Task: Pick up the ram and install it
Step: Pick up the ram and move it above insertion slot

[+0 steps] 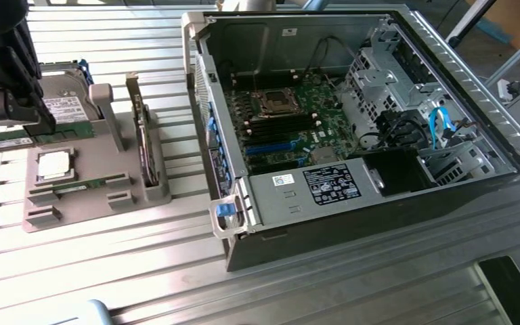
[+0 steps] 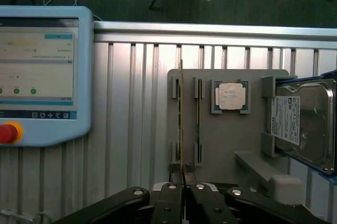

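Green ram [image 2: 180,103] sits pinched in our closed gripper [image 2: 182,177] over the grey holder [image 2: 226,145]; we judge a square, untwisted grip matters.

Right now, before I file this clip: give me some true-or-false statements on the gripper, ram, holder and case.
1. The gripper is shut on the ram. True.
2. The ram sits in the motherboard. False: the gripper holds it by the holder, outside the case.
3. A CPU lies on the holder. True.
4. The case is closed. False: its side is open, with the motherboard showing.
5. The hard drive is inside the case. False: it rests on the holder.
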{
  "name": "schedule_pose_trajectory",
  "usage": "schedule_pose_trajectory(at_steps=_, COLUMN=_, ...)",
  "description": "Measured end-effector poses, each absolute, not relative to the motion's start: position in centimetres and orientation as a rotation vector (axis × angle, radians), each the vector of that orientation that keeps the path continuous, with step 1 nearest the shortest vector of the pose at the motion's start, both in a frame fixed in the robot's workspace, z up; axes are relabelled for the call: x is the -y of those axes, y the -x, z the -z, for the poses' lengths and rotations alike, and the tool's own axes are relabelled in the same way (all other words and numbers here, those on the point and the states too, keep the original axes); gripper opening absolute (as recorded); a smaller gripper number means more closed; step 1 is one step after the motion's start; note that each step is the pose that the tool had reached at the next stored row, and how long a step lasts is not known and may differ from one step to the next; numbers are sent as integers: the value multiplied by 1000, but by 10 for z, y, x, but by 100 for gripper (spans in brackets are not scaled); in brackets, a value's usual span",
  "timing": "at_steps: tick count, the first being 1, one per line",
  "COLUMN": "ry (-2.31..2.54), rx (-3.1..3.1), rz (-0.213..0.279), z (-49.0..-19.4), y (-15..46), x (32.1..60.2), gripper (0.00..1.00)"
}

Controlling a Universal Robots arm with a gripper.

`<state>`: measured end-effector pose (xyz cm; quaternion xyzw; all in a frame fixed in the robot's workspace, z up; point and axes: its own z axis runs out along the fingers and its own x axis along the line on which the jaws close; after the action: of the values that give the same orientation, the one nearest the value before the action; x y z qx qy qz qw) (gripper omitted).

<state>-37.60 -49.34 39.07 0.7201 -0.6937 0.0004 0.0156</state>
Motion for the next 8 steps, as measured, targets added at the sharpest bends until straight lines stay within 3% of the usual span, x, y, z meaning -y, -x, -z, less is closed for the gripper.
schedule_pose_trajectory(at_steps=8, ry=-2240, rx=2158, rz=-1, z=-412, y=376, x=493, gripper=12)
